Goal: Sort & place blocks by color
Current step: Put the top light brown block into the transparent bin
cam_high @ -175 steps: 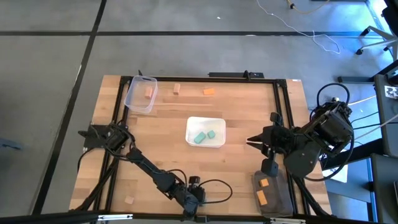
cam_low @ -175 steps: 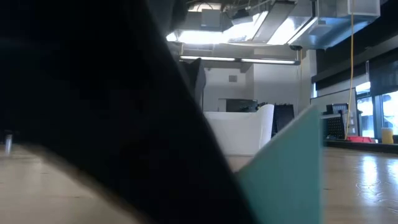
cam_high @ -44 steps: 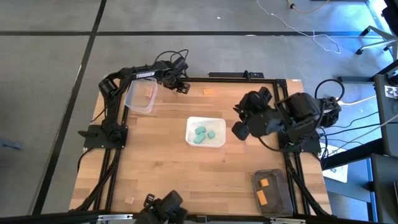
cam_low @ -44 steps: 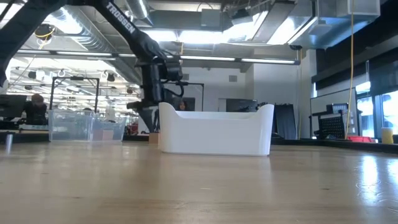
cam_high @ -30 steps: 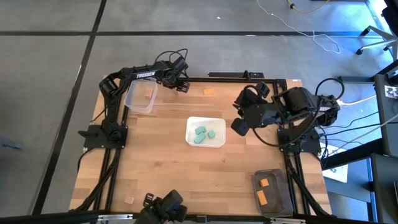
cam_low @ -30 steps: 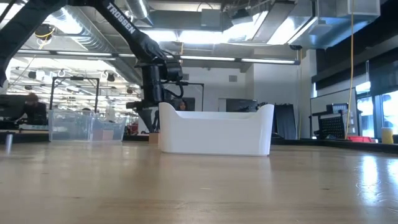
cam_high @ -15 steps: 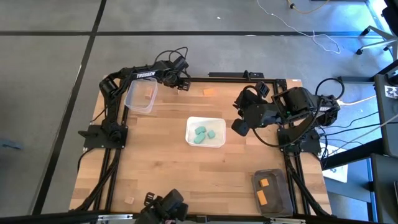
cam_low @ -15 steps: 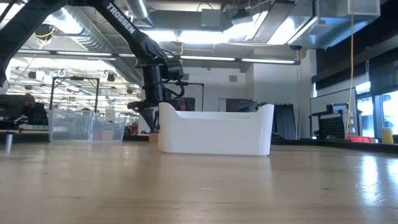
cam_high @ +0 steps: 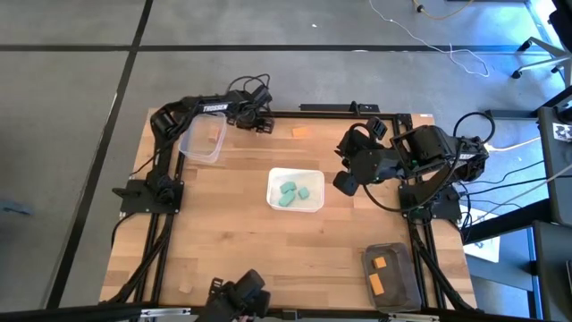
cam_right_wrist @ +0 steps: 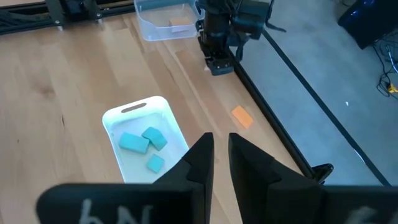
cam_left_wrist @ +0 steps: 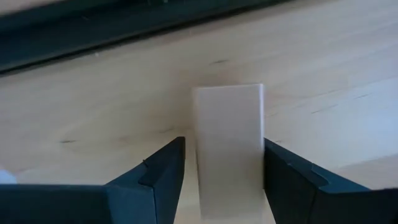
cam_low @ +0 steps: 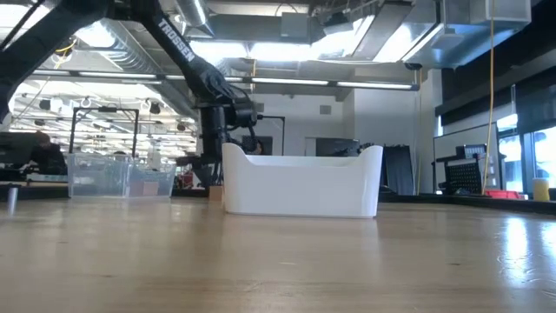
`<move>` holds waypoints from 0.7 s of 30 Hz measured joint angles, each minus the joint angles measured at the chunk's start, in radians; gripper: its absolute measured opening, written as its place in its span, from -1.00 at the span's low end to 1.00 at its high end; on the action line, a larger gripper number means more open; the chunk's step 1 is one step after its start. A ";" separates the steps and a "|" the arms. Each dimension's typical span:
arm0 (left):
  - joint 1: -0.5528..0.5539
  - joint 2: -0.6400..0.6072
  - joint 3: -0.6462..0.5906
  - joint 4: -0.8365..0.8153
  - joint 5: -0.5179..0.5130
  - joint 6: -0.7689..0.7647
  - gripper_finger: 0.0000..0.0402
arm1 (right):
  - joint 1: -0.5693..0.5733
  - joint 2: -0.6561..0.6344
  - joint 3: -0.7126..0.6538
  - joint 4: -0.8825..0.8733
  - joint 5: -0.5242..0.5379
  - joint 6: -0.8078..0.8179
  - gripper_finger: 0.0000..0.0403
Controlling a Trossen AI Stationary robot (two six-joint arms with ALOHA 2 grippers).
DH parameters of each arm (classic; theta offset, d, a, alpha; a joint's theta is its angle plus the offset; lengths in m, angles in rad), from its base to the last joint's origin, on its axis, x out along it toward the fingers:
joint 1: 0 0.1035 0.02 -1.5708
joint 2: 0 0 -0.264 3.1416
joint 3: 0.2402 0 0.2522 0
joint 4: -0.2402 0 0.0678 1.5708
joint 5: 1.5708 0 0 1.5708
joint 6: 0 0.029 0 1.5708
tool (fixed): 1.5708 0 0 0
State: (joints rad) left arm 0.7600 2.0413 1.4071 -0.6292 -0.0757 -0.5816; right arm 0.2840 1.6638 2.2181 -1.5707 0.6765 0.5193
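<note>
My left gripper [cam_high: 260,122] is at the table's far edge, pointing down, open. A pale wood block [cam_left_wrist: 229,112] stands on the table between its fingers [cam_left_wrist: 168,168], with a gap showing on one side. My right gripper [cam_high: 342,186] hovers, shut and empty, to the right of the white tray [cam_high: 315,205]. The tray holds three teal blocks [cam_high: 290,192]. An orange block [cam_high: 299,132] lies on the table near the far edge. Another pale block [cam_high: 185,288] lies near the table's near left corner.
A clear tub [cam_high: 202,136] with a block inside [cam_high: 213,134] sits just left of my left gripper. A dark tray [cam_high: 391,275] at the near right holds two orange blocks. A black frame rail [cam_high: 349,111] runs along the far edge.
My left arm has changed posture: it has swung a long way, and the gripper has moved from the table's near side to the pale block at the far edge. The right arm has moved too.
</note>
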 joint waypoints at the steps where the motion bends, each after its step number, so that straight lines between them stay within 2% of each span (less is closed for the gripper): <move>1: 0.000 0.012 0.000 -0.001 0.000 0.004 -0.06 | 0.000 0.000 0.000 0.000 0.000 0.000 -0.75; 8: -0.009 0.037 0.004 -0.017 -0.024 0.105 -0.10 | 0.000 0.000 0.000 0.000 -0.017 -0.001 -0.75; 13: -0.010 0.022 0.000 -0.016 -0.024 0.191 -0.40 | 0.000 0.000 0.000 0.000 -0.016 -0.003 -0.75; 21: -0.012 -0.069 -0.003 -0.071 -0.021 0.244 -0.40 | 0.000 0.000 0.000 0.000 -0.016 -0.010 -0.75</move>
State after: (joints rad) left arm 0.7479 1.9725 1.4038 -0.7002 -0.0963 -0.3373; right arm 0.2840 1.6638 2.2181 -1.5711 0.6605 0.5097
